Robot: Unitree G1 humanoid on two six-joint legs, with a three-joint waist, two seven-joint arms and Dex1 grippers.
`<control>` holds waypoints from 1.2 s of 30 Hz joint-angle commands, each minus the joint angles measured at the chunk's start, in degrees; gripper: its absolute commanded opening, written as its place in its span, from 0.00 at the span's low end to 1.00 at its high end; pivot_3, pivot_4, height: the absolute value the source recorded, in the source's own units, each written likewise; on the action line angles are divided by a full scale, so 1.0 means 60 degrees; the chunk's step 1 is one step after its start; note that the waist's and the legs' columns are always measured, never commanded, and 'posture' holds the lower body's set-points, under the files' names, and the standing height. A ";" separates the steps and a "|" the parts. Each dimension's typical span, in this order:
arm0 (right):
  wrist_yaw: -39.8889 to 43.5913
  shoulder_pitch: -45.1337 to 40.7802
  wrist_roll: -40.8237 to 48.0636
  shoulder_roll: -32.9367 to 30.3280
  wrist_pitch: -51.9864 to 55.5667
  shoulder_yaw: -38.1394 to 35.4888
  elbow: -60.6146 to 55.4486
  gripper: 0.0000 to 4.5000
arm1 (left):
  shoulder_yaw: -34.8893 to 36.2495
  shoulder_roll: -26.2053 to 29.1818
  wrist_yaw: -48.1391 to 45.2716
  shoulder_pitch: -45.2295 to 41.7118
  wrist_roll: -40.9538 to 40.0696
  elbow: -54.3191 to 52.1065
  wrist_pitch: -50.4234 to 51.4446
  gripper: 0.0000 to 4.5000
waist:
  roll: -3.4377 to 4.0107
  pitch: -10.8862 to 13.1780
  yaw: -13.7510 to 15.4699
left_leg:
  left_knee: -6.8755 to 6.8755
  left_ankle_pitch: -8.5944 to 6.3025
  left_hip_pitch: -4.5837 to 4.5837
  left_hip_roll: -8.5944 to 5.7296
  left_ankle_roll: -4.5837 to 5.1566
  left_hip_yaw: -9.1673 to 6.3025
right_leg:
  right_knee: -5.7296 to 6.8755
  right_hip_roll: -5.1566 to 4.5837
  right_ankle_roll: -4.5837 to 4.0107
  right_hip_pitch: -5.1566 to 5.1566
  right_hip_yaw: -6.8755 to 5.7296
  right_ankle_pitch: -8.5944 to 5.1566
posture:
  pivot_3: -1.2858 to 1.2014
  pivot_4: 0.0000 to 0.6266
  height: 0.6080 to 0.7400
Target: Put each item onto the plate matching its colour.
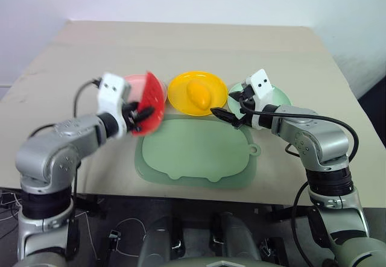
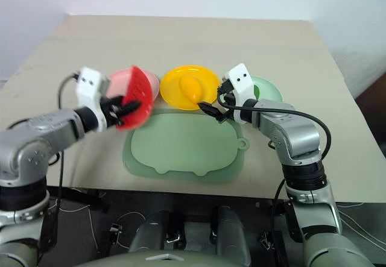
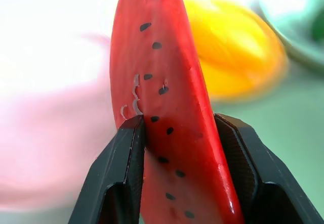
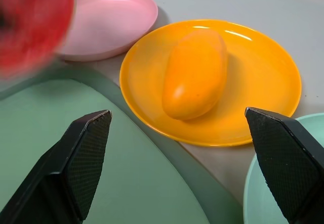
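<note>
The watermelon slice (image 3: 157, 107) is pinched across its flat red faces by the closed left gripper (image 1: 134, 114), held up just beside the pink plate (image 4: 114, 21). It is judged light, rigid and glossy, so slipping is possible; the flat-face grip suits it. The right gripper (image 4: 182, 158) is spread wide and empty near the mango (image 4: 195, 72), which lies on the yellow plate (image 4: 263, 77).

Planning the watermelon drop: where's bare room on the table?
Free: the round pink plastic plate, empty, and the large pale green rounded mat. Crowded: the round yellow plastic plate holds the yellow oval mango; the open right gripper hangs beside it.
</note>
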 commanded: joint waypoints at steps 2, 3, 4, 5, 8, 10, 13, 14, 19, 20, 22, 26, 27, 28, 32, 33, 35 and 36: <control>-0.0010 -0.0075 0.0108 -0.0001 -0.0242 -0.0250 -0.0282 1.00 | 0.0139 0.0523 -0.0242 -0.0428 0.0902 0.1579 -0.1090 0.40 | 0.0000 0.0000 -0.0025 | -0.0001 0.0000 0.0000 0.0000 0.0000 0.0001 | 0.0002 0.0002 0.0001 -0.0002 -0.0001 0.0000 | 0.52 0.24 0.67; -0.0015 -0.0068 0.0102 0.0000 -0.0249 -0.0252 -0.0279 1.00 | 0.0107 0.0496 -0.0269 -0.0469 0.1034 0.1966 -0.1287 0.40 | 0.0000 0.0000 -0.0030 | -0.0002 0.0000 0.0001 0.0000 0.0000 0.0002 | 0.0004 0.0003 0.0001 -0.0004 -0.0001 -0.0001 | 0.52 0.24 0.67; -0.0023 -0.0067 0.0092 0.0005 -0.0254 -0.0254 -0.0261 1.00 | 0.0010 0.0478 -0.0322 -0.0544 0.1192 0.2333 -0.1503 0.40 | 0.0000 0.0000 -0.0028 | -0.0002 0.0000 0.0000 0.0001 0.0000 0.0002 | 0.0005 0.0004 0.0001 -0.0007 -0.0001 -0.0001 | 0.52 0.24 0.67; -0.0031 -0.0076 0.0078 0.0004 -0.0258 -0.0256 -0.0232 1.00 | -0.0123 0.0459 -0.0361 -0.0662 0.1350 0.2714 -0.1620 0.40 | 0.0000 0.0000 -0.0028 | -0.0002 0.0000 0.0000 0.0001 0.0000 0.0002 | 0.0009 0.0005 0.0001 -0.0007 -0.0001 -0.0001 | 0.52 0.24 0.67; -0.0033 -0.0113 0.0063 0.0004 -0.0275 -0.0257 -0.0166 1.00 | -0.0398 0.0267 -0.0337 -0.1086 0.1902 0.3882 -0.2271 0.40 | -0.0005 0.0003 0.0019 | 0.0004 0.0000 -0.0003 0.0001 0.0000 0.0001 | 0.0012 0.0003 0.0001 -0.0006 -0.0003 -0.0001 | 0.52 0.24 0.67; -0.0052 -0.0144 0.0050 0.0020 -0.0282 -0.0257 -0.0122 1.00 | -0.0532 0.0173 -0.0557 -0.1333 0.2108 0.4500 -0.2606 0.40 | -0.0006 0.0003 0.0012 | 0.0016 0.0000 -0.0011 -0.0001 0.0000 0.0000 | 0.0011 -0.0003 0.0000 -0.0007 -0.0005 0.0000 | 0.52 0.24 0.67; -0.0074 -0.0155 0.0042 0.0030 -0.0281 -0.0247 -0.0098 1.00 | -0.0780 0.0046 -0.0812 -0.1673 0.2494 0.5278 -0.3261 0.40 | -0.0006 0.0003 0.0002 | 0.0018 -0.0001 -0.0013 -0.0002 0.0000 0.0000 | 0.0010 -0.0006 0.0001 -0.0007 -0.0005 0.0000 | 0.52 0.24 0.67; -0.0080 -0.0158 0.0039 0.0031 -0.0286 -0.0237 -0.0093 1.00 | -0.0809 -0.0020 -0.0854 -0.1760 0.2575 0.5493 -0.3363 0.40 | -0.0006 0.0003 -0.0008 | 0.0018 -0.0001 -0.0013 -0.0001 0.0000 0.0000 | 0.0011 -0.0006 0.0000 -0.0009 -0.0005 0.0000 | 0.52 0.24 0.67; -0.0175 -0.0182 0.0011 0.0021 -0.0291 -0.0280 -0.0047 1.00 | -0.0948 -0.0126 -0.1286 -0.1902 0.2718 0.5757 -0.3468 0.47 | -0.0006 0.0003 -0.0040 | 0.0018 0.0000 -0.0012 0.0001 0.0001 0.0000 | 0.0018 -0.0003 0.0001 -0.0013 -0.0005 0.0000 | 0.52 0.24 0.67; -0.0189 -0.0180 0.0002 0.0010 -0.0296 -0.0292 -0.0034 1.00 | -0.0951 -0.0139 -0.1310 -0.1913 0.2747 0.5755 -0.3463 0.55 | -0.0006 0.0003 -0.0045 | 0.0018 0.0000 -0.0013 0.0002 0.0002 0.0000 | 0.0019 -0.0002 0.0001 -0.0013 -0.0005 0.0000 | 0.52 0.24 0.67; -0.0206 -0.0168 0.0004 0.0001 -0.0304 -0.0295 -0.0026 1.00 | -0.0946 -0.0153 -0.1361 -0.1932 0.2795 0.5735 -0.3455 0.69 | -0.0006 0.0003 -0.0048 | 0.0019 0.0001 -0.0013 0.0002 0.0003 0.0000 | 0.0021 -0.0002 0.0001 -0.0013 -0.0005 0.0000 | 0.52 0.24 0.67; -0.0227 -0.0143 0.0039 0.0002 -0.0307 -0.0293 -0.0029 1.00 | -0.0987 -0.0026 -0.1391 -0.1977 0.3095 0.5531 -0.3623 1.00 | -0.0006 0.0003 -0.0047 | 0.0022 0.0001 -0.0012 0.0002 0.0003 0.0000 | 0.0023 -0.0003 0.0001 -0.0012 -0.0005 0.0000 | 0.52 0.24 0.67; -0.0226 -0.0139 0.0041 0.0002 -0.0314 -0.0292 -0.0021 1.00 | -0.0962 0.0000 -0.1358 -0.1995 0.3165 0.5479 -0.3663 1.00 | -0.0006 0.0003 -0.0043 | 0.0025 0.0001 -0.0013 0.0002 0.0003 0.0000 | 0.0023 -0.0003 0.0001 -0.0012 -0.0005 0.0000 | 0.52 0.24 0.67; -0.0225 -0.0132 0.0041 0.0005 -0.0321 -0.0285 -0.0019 1.00 | -0.0913 0.0034 -0.1321 -0.2019 0.3209 0.5377 -0.3635 1.00 | -0.0006 0.0003 -0.0040 | 0.0027 0.0001 -0.0013 0.0002 0.0003 0.0000 | 0.0025 -0.0004 0.0001 -0.0012 -0.0005 0.0000 | 0.52 0.24 0.67; -0.0215 -0.0111 0.0090 0.0027 -0.0355 -0.0332 -0.0039 1.00 | -0.0817 0.0349 -0.1607 -0.1882 0.3149 0.4610 -0.3376 1.00 | -0.0006 0.0003 -0.0035 | 0.0031 0.0000 -0.0013 0.0002 0.0002 0.0000 | 0.0026 -0.0005 0.0001 -0.0011 -0.0005 0.0000 | 0.52 0.24 0.67; -0.0192 -0.0090 0.0156 0.0026 -0.0360 -0.0412 -0.0083 1.00 | -0.0680 0.0472 -0.1880 -0.1743 0.2939 0.4269 -0.3343 1.00 | -0.0006 0.0003 -0.0040 | 0.0031 0.0000 -0.0015 0.0002 0.0002 -0.0001 | 0.0026 -0.0005 0.0001 -0.0012 -0.0005 0.0000 | 0.52 0.24 0.67; -0.0115 -0.0028 0.0287 -0.0013 -0.0369 -0.0567 -0.0180 1.00 | -0.0432 0.0717 -0.2474 -0.1383 0.2555 0.3636 -0.3409 1.00 | -0.0006 0.0003 -0.0050 | 0.0031 0.0000 -0.0015 0.0002 0.0002 -0.0001 | 0.0027 -0.0006 0.0001 -0.0013 -0.0005 0.0000 | 0.52 0.24 0.67; -0.0057 0.0040 0.0359 -0.0057 -0.0389 -0.0644 -0.0255 1.00 | -0.0256 0.0811 -0.2809 -0.1111 0.2331 0.3315 -0.3560 1.00 | -0.0005 0.0003 -0.0053 | 0.0031 0.0000 -0.0014 0.0003 0.0001 -0.0001 | 0.0027 -0.0006 0.0001 -0.0013 -0.0004 0.0000 | 0.52 0.24 0.67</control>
